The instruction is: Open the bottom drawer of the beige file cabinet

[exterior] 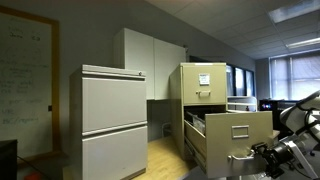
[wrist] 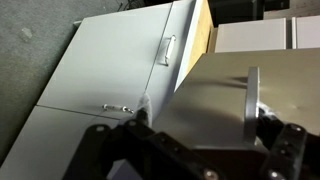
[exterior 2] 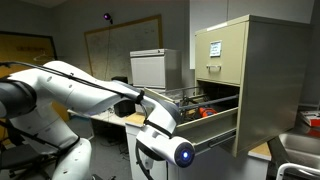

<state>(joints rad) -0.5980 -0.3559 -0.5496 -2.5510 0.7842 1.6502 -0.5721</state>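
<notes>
The bottom drawer (exterior: 238,135) stands pulled well out of the beige file cabinet (exterior 2: 270,80), its rectangular front facing away from the cabinet body. The drawer above it is shut and carries a white paper (exterior 2: 214,49).

In the wrist view the drawer's beige front fills the foreground, with its silver pull (wrist: 250,100) close to one dark finger of the gripper (wrist: 200,130). The fingers stand apart, one at each side of the frame, and nothing is clamped between them.

In an exterior view the white robot arm (exterior 2: 100,95) reaches across in front of the cabinet and hides the drawer's front. What lies inside the drawer is something orange among darker items.

Beside the cabinet, a gap apart, stands a wider light-grey cabinet (exterior: 113,120) with its drawers shut. Behind the two are tall white cupboards (exterior: 150,60). A whiteboard (exterior: 25,80) hangs on the wall beyond the grey cabinet. Windows with blinds (exterior: 295,75) lie on the cabinet's other side.
</notes>
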